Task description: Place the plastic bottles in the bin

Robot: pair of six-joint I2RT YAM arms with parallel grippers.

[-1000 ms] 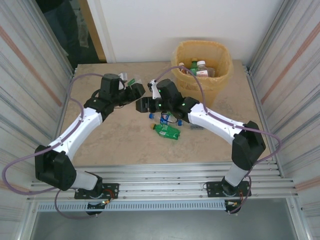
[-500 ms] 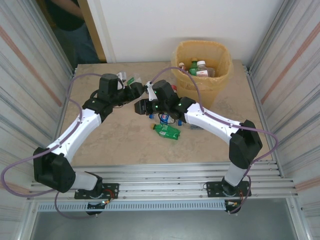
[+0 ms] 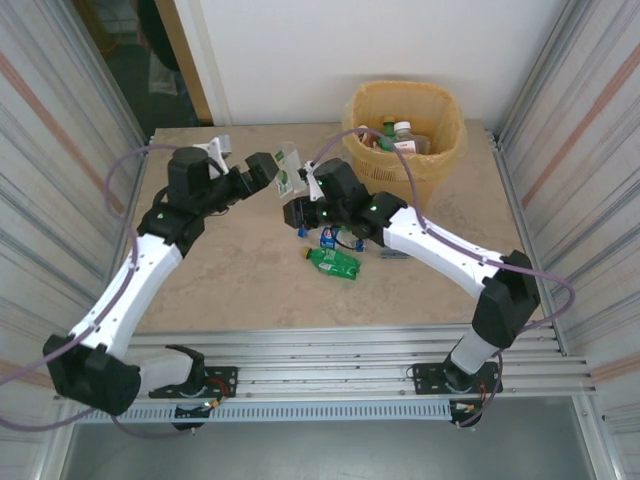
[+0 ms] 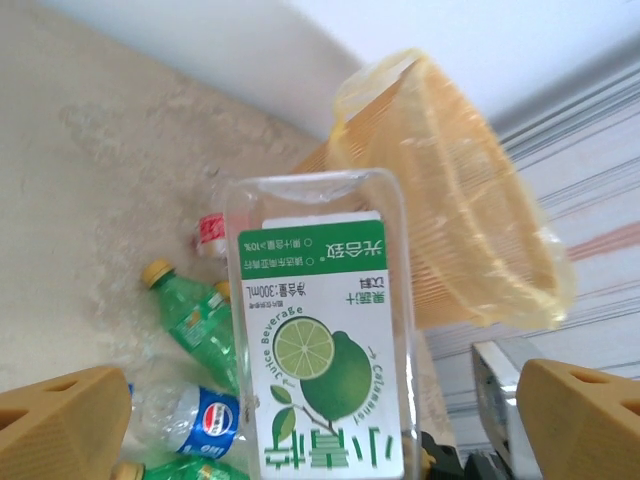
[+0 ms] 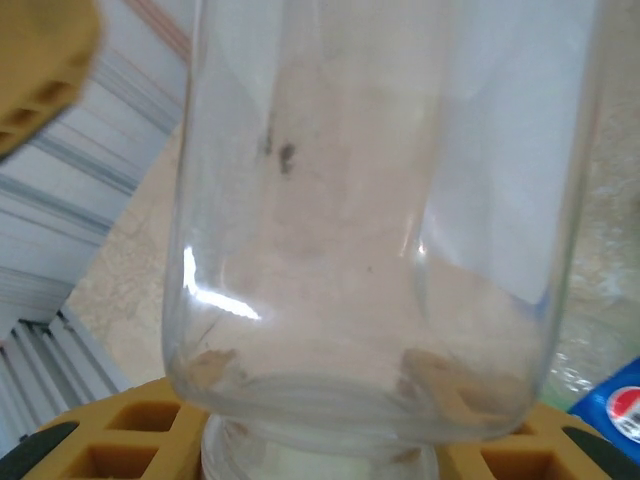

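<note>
Well, right gripper clamps the clear lime-labelled plastic bottle [image 4: 322, 340], left gripper is open and empty; clear the yellow lattice bin [image 3: 446, 150] rim before releasing.

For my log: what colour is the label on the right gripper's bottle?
The bottle has a green and white label with a lime picture; best in left wrist view.

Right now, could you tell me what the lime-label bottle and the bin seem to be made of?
The lime-label bottle looks like clear glossy plastic, with see-through walls around a printed green label. The bin looks like rigid matte beige plastic with lattice sides, lined with a translucent yellowish film bag.
</note>
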